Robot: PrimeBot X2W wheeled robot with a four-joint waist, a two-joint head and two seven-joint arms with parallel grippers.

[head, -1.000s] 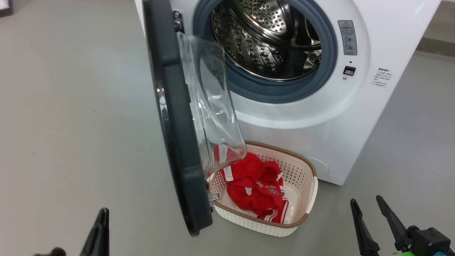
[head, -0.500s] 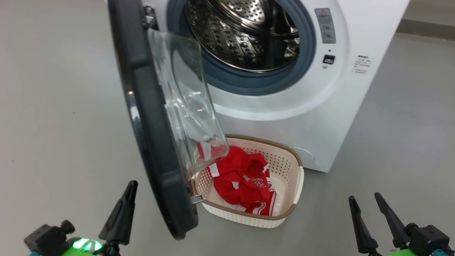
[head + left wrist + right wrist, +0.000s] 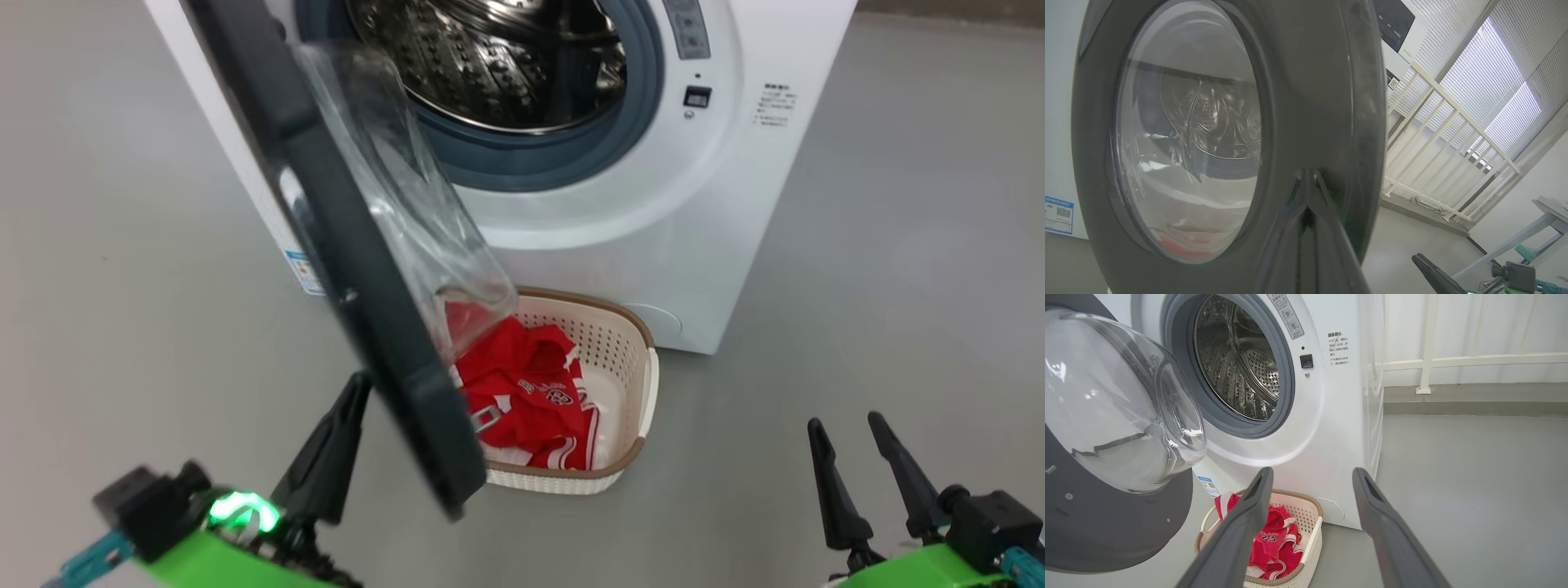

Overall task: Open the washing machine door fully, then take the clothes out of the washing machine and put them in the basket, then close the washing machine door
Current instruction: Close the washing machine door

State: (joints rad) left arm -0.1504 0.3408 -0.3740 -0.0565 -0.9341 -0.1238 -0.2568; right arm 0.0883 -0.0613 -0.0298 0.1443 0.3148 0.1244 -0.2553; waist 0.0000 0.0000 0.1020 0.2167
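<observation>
The left gripper [image 3: 359, 384] has come up from low down to just behind the outer black face of the washing machine door [image 3: 351, 269]. Its fingers are pressed together, tip at the glossy rim; whether it touches I cannot tell. The head camera shifted too. The red jerseys [image 3: 522, 392] lie in the basket [image 3: 649, 392] under the door's free edge and the drum [image 3: 490, 65] looks empty, so only closing remains. The door stands upright, swung well out from the washing machine [image 3: 653, 212], glass bowl [image 3: 408, 204] facing the drum; being round, it has no long axis. The right gripper [image 3: 843, 423], well right of the door, is spread and empty.
</observation>
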